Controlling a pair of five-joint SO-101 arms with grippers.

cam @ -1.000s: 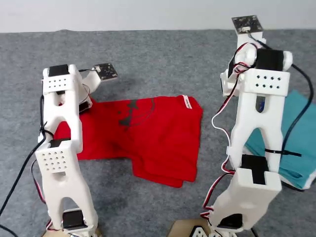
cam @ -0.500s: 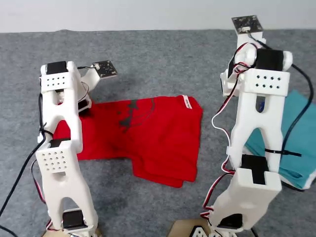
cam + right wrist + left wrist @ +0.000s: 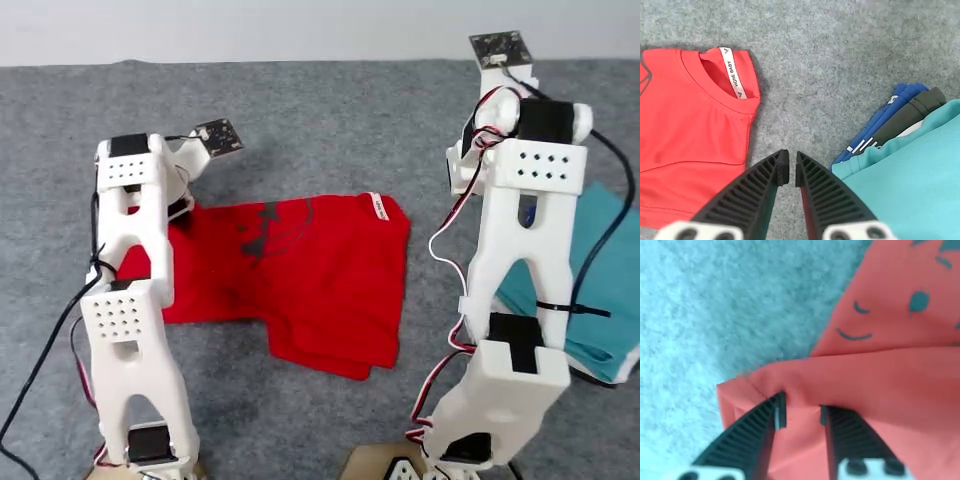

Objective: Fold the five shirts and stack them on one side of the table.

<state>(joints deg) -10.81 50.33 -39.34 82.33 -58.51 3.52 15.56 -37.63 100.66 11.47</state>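
A red shirt (image 3: 300, 270) with a dark print lies flat and partly folded in the middle of the grey table. Its collar with a white label (image 3: 732, 72) faces the right side. My left gripper (image 3: 799, 412) is open a little at the shirt's left edge, its fingertips (image 3: 777, 407) down on a folded-over hem of the red cloth (image 3: 880, 380). My right gripper (image 3: 788, 172) is shut and empty above bare table, between the red collar and a stack of folded shirts (image 3: 920, 165). A teal shirt (image 3: 610, 280) tops that stack, with dark and blue ones under it.
The left arm's white links (image 3: 130, 300) stand over the red shirt's left side. The right arm (image 3: 520, 250) covers part of the stack at the table's right edge. Grey table (image 3: 320, 110) lies open behind the shirt, up to a pale wall.
The left arm swung a little left, then back right and toward the shirt. The red shirt and the right arm stayed still.
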